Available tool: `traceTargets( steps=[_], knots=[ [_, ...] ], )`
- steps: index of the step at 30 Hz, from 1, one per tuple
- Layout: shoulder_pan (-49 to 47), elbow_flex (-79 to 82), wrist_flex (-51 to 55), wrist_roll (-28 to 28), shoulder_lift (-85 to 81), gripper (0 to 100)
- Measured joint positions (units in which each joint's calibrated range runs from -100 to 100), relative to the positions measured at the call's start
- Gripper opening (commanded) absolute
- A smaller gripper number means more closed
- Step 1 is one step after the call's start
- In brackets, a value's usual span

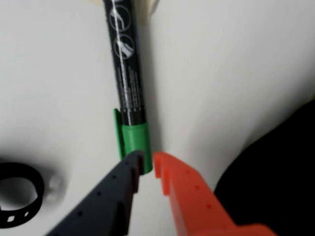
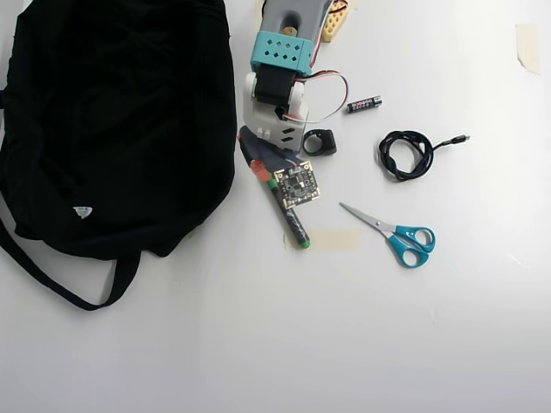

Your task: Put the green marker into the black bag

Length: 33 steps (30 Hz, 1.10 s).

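A small black battery (image 2: 364,104) is being seen lying on the white table (image 2: 344,344) near its top edge in the overhead view. A coiled black cable (image 2: 406,155) is lying toward the right edge, with blue-handled scissors (image 2: 400,234) below it. A black ring-shaped band (image 2: 320,143) is lying left of the cable. Beige tape (image 2: 334,239) is stuck beside the scissors.

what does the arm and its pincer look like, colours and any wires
The pincer has one dark grey-black finger and one bright orange finger, both plastic with rows of small holes. In the overhead view the arm has a teal perforated block, black and white segments below it, a thin red and white cable looping at its side, and a bare circuit board near the wrist.
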Motion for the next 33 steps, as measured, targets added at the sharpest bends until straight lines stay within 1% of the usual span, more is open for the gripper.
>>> traceTargets(
  steps=[6, 14, 33],
  knots=[
    [-0.15, 0.0, 0.0, -0.54, 0.0, 3],
    [-2.72, 0.0, 0.0, -0.54, 0.0, 3],
    [-2.57, 0.0, 0.0, -0.49, 0.0, 3]
  ],
)
